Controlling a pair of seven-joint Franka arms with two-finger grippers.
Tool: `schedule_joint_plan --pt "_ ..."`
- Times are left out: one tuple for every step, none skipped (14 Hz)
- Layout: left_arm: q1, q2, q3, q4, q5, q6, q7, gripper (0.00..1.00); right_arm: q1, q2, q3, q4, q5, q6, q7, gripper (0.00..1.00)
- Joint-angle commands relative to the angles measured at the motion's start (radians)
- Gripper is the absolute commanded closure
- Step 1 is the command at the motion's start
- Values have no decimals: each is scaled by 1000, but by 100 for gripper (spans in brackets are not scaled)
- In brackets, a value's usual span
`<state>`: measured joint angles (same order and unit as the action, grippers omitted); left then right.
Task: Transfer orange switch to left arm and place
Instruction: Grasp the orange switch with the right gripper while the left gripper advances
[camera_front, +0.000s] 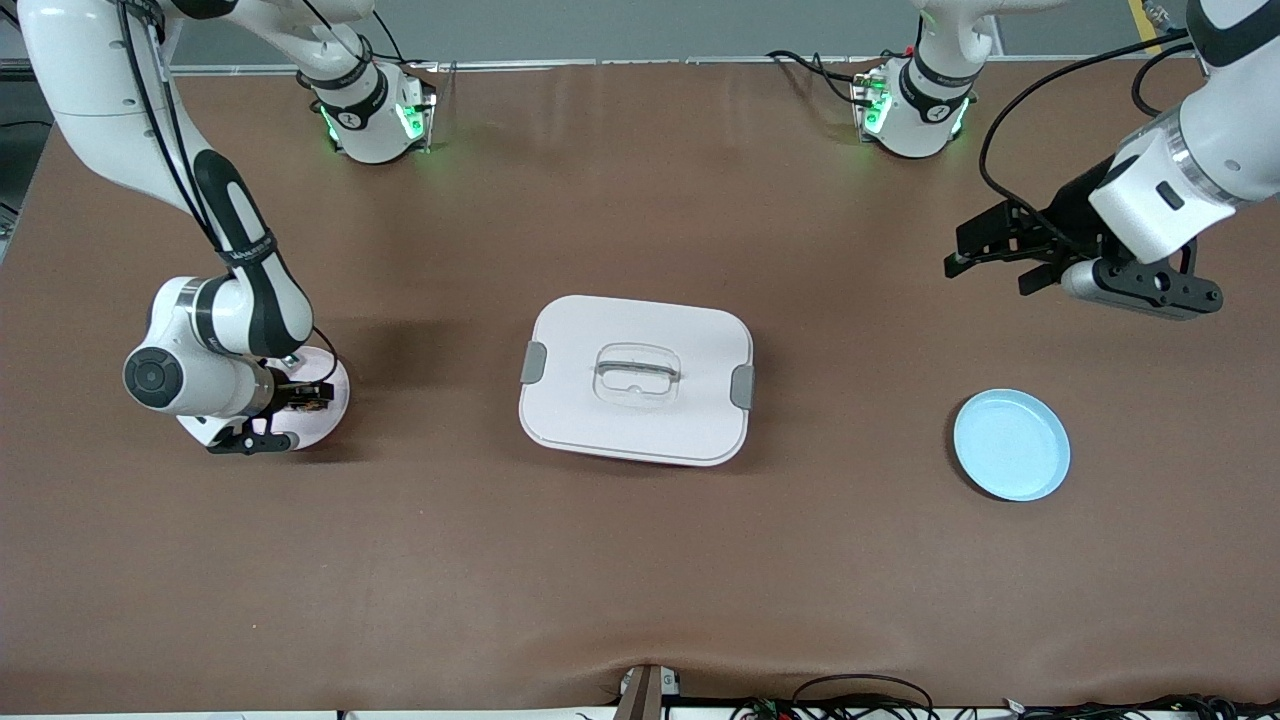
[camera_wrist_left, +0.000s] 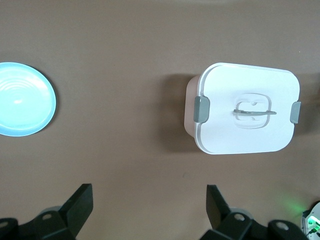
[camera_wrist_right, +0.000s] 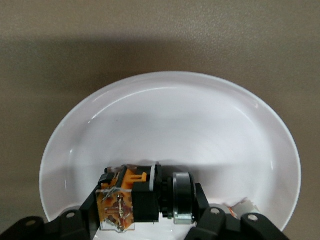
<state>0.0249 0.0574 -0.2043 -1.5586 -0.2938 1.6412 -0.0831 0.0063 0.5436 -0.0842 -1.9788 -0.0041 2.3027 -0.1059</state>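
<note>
**Right gripper clamping switch on white plate**

Right gripper (camera_wrist_right: 150, 220) is gripping the small black, orange-ended switch (camera_wrist_right: 137, 195), sitting inside the round white plate (camera_wrist_right: 200, 125). Left gripper (camera_wrist_left: 147, 207) is hanging wide apart, moving; beneath it are the white latched plastic box (camera_wrist_left: 247, 107) and round pale-blue plate (camera_wrist_left: 22, 100).

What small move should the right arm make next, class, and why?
Probably a straight lift. The right claw is shut on the orange switch, low in the white plate. The box sits between it and the blue plate, so height is needed first. The left claw is moving, open, above the table.
</note>
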Motion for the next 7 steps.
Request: schedule_joint_plan --pt "-23 22 -6 6 -15 17 -3 0 -2 -8 3 -8 16 7 -20 92" --pt "-32 24 -6 6 -13 26 -4 0 -2 -8 1 -6 16 7 -20 91" --pt "-34 25 -6 6 -13 28 -6 0 0 -11 3 -6 16 4 -18 91" --pt "-34 27 -6 6 -13 29 -6 0 4 -19 1 -5 16 -5 -18 91" --pt "-34 27 -6 6 -13 34 -6 0 7 -27 1 -2 16 -15 -18 91" --pt "-34 38 -6 8 -13 35 -4 0 11 -45 1 12 15 -51 -18 91" --pt "-34 39 -6 8 -13 35 -4 0 17 -62 1 26 15 -99 -17 91"
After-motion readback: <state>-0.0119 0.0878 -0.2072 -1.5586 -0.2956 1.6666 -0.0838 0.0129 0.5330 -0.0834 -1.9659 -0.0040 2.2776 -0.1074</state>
